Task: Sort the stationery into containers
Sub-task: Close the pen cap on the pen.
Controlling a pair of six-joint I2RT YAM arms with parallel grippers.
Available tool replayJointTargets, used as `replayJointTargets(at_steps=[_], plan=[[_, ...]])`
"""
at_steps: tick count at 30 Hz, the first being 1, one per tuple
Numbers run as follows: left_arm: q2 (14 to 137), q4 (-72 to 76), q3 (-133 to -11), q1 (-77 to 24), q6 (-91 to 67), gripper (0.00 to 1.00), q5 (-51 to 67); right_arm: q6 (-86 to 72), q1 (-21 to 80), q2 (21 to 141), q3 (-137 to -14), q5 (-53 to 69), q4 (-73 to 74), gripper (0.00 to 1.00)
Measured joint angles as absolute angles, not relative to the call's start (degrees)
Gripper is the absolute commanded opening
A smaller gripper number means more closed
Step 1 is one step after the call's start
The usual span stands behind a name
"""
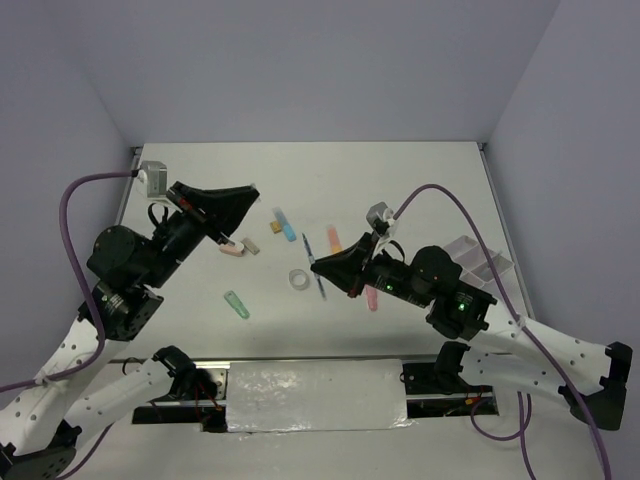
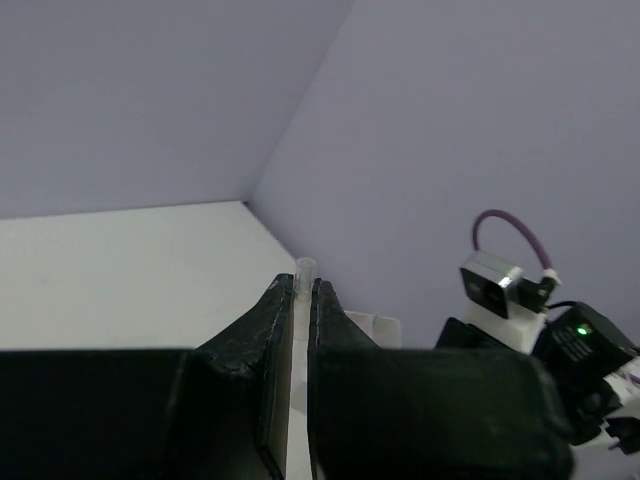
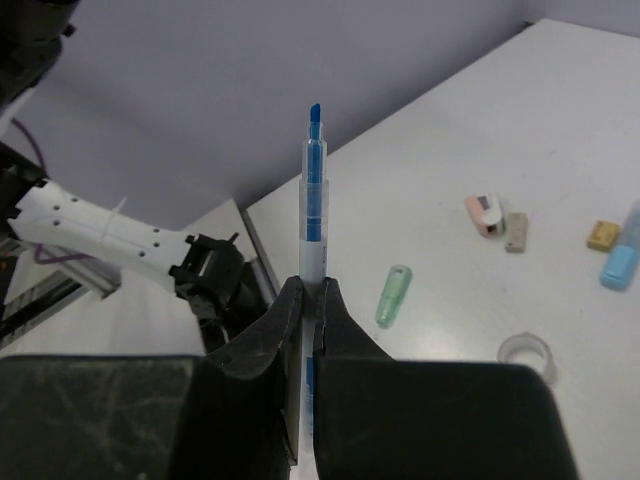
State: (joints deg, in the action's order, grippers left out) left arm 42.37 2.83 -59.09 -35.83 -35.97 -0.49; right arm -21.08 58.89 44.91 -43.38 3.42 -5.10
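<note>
Right end effector point(image 3: 309, 290): closed on the blue pen point(image 3: 313, 200), clamped near the middle of the barrel, with the pen sticking out on both sides of the jaws.
Tray point(image 1: 480, 262): behind this end effector, past its wrist and well apart from it. We judge it to be the pen's goal.
Carry: we want a firm grip and the pen clear of the table point(image 1: 400, 180), turning back without brushing the tape ring point(image 3: 526, 355) or green marker point(image 3: 394, 294) ahead of the tip.
Placement: we line the barrel up with a long compartment, lower it close, then open.
Left end effector point(image 2: 298, 290): jaws nearly shut on what looks like a thin clear pen point(image 2: 305, 266), lifted. We are moving it.
</note>
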Motion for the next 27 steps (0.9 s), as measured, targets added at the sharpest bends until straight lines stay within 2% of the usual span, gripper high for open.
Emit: replayJointTargets(at_steps=[11,27], plan=[[39.79,13.08,-55.83,-35.83,-36.56,0.00,10.57,-22.90,59.42,48.93,-43.16,10.70,-14.81,0.00],[40.10,18.13,-52.42,-35.83,-42.46,0.00,12.51,-19.51,61.32,55.79,-47.40,10.81,-20.80,0.00]])
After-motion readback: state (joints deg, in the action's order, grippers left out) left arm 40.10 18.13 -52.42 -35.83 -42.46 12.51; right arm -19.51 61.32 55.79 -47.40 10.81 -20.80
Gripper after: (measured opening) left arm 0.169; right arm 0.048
